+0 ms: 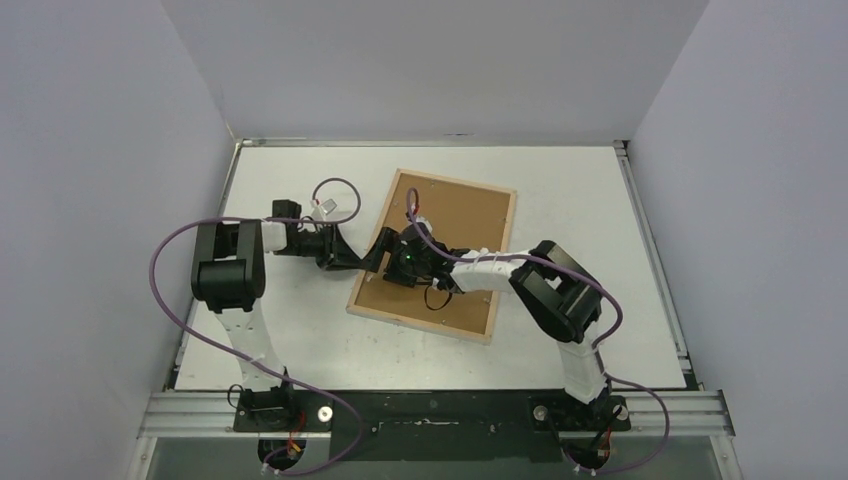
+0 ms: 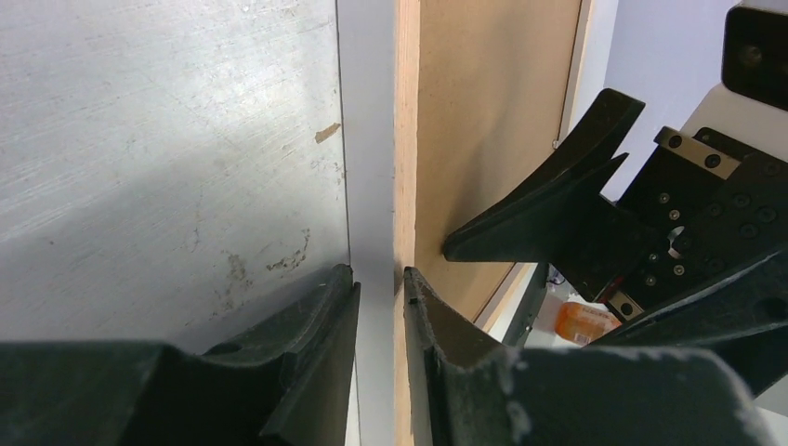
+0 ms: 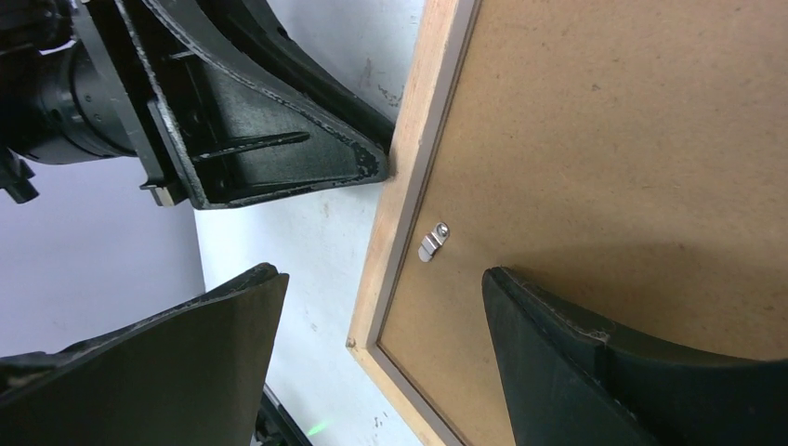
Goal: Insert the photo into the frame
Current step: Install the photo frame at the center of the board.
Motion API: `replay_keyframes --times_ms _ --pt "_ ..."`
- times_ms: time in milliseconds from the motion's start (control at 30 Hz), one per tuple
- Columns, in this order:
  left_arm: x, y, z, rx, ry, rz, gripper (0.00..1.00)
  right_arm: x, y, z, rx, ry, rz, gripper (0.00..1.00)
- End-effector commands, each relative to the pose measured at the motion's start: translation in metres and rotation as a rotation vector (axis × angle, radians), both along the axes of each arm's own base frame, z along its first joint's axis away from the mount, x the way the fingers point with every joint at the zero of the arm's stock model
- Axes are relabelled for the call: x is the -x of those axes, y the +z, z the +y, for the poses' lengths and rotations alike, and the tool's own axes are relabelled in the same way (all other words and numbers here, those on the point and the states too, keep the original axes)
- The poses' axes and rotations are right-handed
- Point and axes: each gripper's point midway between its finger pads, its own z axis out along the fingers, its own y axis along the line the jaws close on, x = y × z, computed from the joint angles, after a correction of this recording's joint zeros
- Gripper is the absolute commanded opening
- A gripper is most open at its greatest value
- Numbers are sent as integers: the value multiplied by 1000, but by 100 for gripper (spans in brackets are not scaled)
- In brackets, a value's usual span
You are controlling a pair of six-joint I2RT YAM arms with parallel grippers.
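The frame (image 1: 420,325) of pale wood lies back-up on the table, tilted, with a brown fibreboard backing panel (image 1: 465,215) sitting in it. The photo is hidden. My left gripper (image 1: 373,252) is at the frame's left bar. In the left wrist view its jaws (image 2: 379,279) are drawn close, one fingertip on the table side and one on the wood edge (image 2: 406,139). My right gripper (image 1: 388,275) is open and straddles the same bar (image 3: 409,167) near its front-left corner, one finger over the panel (image 3: 604,139), one over the table.
A small metal turn clip (image 3: 432,242) sits on the panel's rim between the two grippers. The left gripper's fingers (image 3: 279,149) touch the bar just beyond it. Purple cables loop off both arms. Grey walls enclose the white table (image 1: 300,340).
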Motion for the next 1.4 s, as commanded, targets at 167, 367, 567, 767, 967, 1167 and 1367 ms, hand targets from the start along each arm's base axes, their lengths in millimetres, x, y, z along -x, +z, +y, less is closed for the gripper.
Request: replay_keyframes --times_ms 167,367,567,767,967,1167,1367 --pt "-13 1 -5 -6 -14 -31 22 -12 18 27 -104 39 -43 79" --pt "-14 0 -4 -19 -14 -30 21 -10 11 32 -111 53 -14 79" --pt "-14 -1 -3 -24 -15 -32 20 -10 8 34 -113 58 -3 79" --pt "-14 -1 -4 -22 -15 -34 19 -8 12 41 -149 69 10 78" --pt "-14 -1 -4 -22 -15 -35 18 -7 15 46 -172 84 8 77" --pt "-14 -1 -4 -21 -16 -36 17 -9 17 50 -176 98 -7 77" --pt "-12 -1 -4 -18 -19 -32 16 -17 20 47 -163 89 -29 77"
